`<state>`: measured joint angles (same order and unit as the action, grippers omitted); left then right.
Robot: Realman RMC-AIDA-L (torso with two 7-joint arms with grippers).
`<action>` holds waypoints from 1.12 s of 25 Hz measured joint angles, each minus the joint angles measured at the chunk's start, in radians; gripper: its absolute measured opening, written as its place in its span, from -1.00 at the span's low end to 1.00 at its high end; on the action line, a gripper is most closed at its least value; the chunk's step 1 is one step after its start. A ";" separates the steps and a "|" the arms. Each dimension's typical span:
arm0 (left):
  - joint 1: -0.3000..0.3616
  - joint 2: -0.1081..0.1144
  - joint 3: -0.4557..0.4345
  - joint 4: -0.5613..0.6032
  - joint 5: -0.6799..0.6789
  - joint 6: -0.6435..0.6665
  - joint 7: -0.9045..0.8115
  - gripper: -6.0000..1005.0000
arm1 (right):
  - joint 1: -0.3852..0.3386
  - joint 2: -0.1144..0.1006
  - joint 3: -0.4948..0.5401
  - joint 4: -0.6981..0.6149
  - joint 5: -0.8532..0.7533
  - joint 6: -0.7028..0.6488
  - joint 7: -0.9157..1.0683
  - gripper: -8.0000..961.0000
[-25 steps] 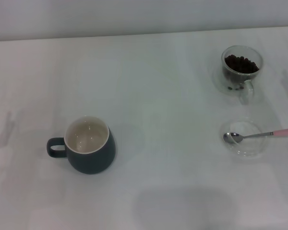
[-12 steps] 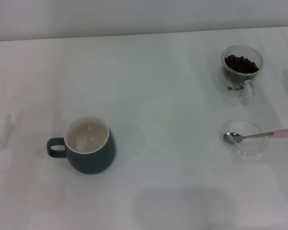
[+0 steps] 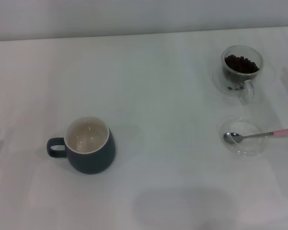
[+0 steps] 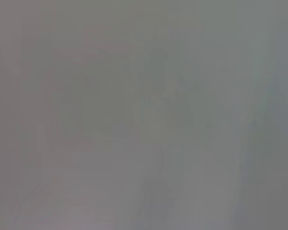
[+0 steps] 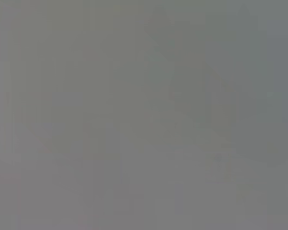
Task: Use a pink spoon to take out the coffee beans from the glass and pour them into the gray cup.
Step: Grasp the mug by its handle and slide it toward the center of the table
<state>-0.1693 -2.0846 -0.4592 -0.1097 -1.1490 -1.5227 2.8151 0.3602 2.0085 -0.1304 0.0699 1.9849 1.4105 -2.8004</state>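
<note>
Neither arm shows, so I cannot tell their jaws' state; the pink spoon (image 3: 259, 135) lies untouched.

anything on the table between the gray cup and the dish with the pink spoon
Nothing: in the head view the stretch of white table between the gray cup and the clear dish holding the pink spoon is bare.

The cup (image 3: 90, 145) stands alone at 8 o'clock on the table (image 3: 163, 96). At 2 o'clock the glass (image 3: 241, 70) stands near the dish (image 3: 245, 138) at 3, across which the spoon (image 3: 259, 135) lies.
</note>
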 joint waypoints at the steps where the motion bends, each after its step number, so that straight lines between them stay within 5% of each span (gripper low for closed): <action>1: 0.010 0.000 0.001 0.000 0.007 -0.005 -0.001 0.74 | 0.006 0.000 0.000 -0.003 0.000 -0.010 0.000 0.82; 16: 0.047 0.004 0.004 0.062 0.339 -0.015 0.005 0.74 | 0.083 0.005 0.001 -0.034 0.001 -0.106 0.001 0.82; 28: -0.005 0.006 -0.003 0.076 0.367 0.080 0.009 0.74 | 0.082 0.005 0.022 -0.034 0.003 -0.107 0.029 0.82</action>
<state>-0.1747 -2.0787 -0.4625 -0.0332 -0.7823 -1.4423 2.8240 0.4420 2.0134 -0.1079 0.0356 1.9881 1.3037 -2.7712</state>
